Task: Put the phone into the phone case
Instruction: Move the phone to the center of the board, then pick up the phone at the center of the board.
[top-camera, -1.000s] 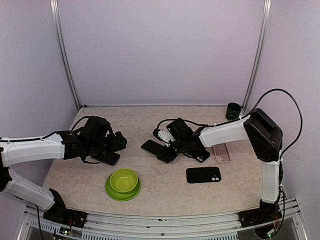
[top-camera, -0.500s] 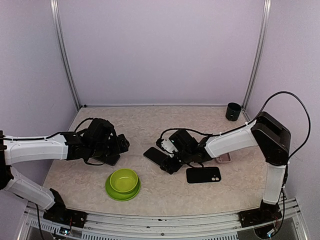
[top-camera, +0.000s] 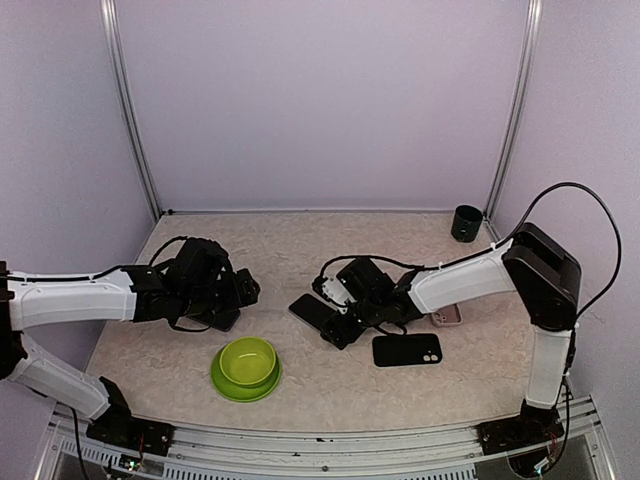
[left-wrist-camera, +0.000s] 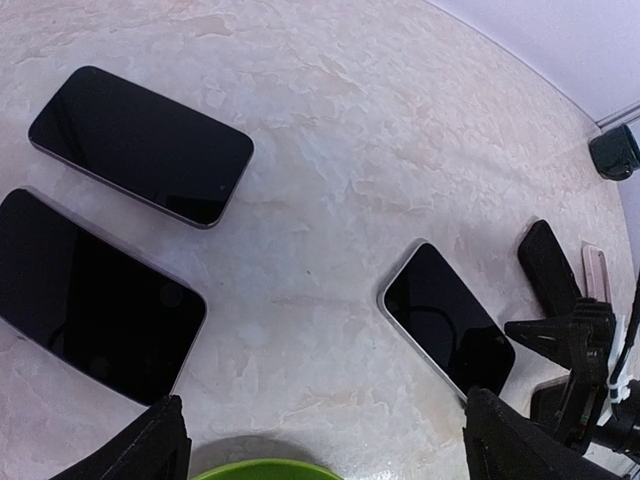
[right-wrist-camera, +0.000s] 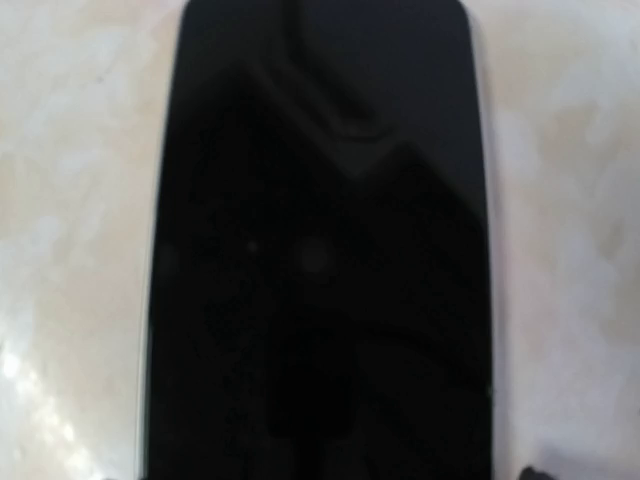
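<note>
A black-screened phone (top-camera: 309, 309) with a silver rim lies flat mid-table; in the left wrist view it is the phone (left-wrist-camera: 447, 318) at right. My right gripper (top-camera: 338, 326) sits low over its near end, open, jaws straddling its width. The screen (right-wrist-camera: 320, 250) fills the right wrist view, and one fingertip (right-wrist-camera: 531, 472) shows just outside its edge. A black phone case (top-camera: 407, 349) with camera cut-outs lies flat just right of that gripper. My left gripper (left-wrist-camera: 325, 445) hangs open over the table, holding nothing.
Two more dark phones (left-wrist-camera: 140, 145) (left-wrist-camera: 90, 295) lie under the left arm. A green bowl (top-camera: 245, 367) sits near the front edge. A pink case-like slab (top-camera: 447, 316) lies behind the black case. A black cup (top-camera: 466, 222) stands at the back right.
The right gripper and the phone under it slid a little toward the front and right, closer to the black case. The left gripper edged slightly right.
</note>
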